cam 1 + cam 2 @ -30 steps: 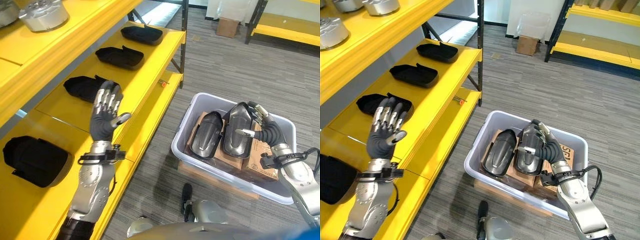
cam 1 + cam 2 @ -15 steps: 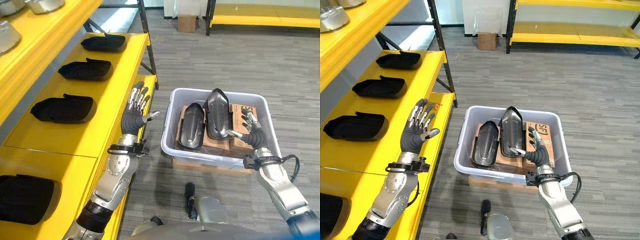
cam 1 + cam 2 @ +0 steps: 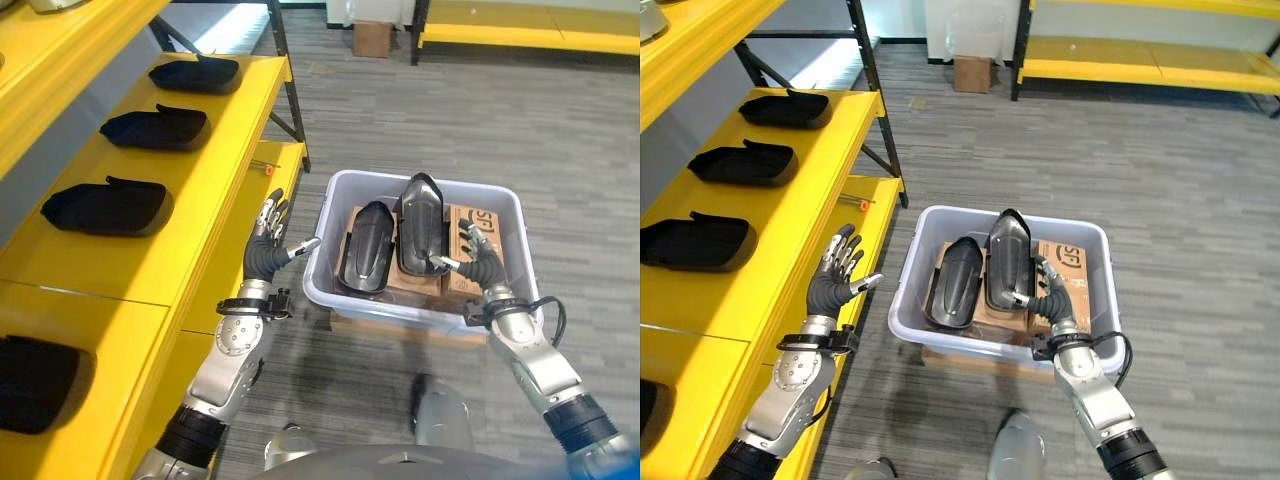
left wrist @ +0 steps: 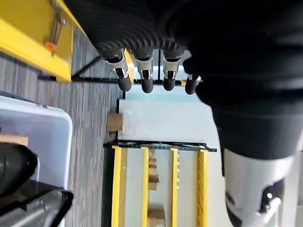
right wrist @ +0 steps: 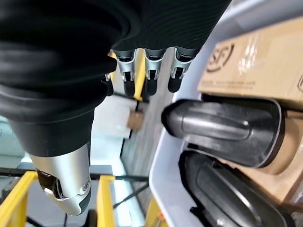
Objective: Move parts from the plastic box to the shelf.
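Observation:
A pale grey plastic box (image 3: 322,289) sits on a cardboard box to the right of the yellow shelf (image 3: 215,175). Two dark shell-shaped parts lie in it on cardboard: a lower one (image 3: 365,248) and a taller one (image 3: 418,225). My right hand (image 3: 478,262) is open inside the box, its thumb beside the taller part (image 5: 227,130). My left hand (image 3: 268,250) is open and holds nothing, raised between the shelf's edge and the box's left wall. Several black parts (image 3: 105,205) rest in a row on the shelf.
Cardboard boxes (image 3: 482,225) fill the box's right half under the parts. A black shelf post (image 3: 288,100) stands behind the box. A small cardboard carton (image 3: 372,38) and another yellow rack (image 3: 520,35) stand at the back. Grey carpet lies to the right.
The camera has swung down towards the box. My left hand has come down from the shelf to the box's left side. My right hand has stayed by the taller part.

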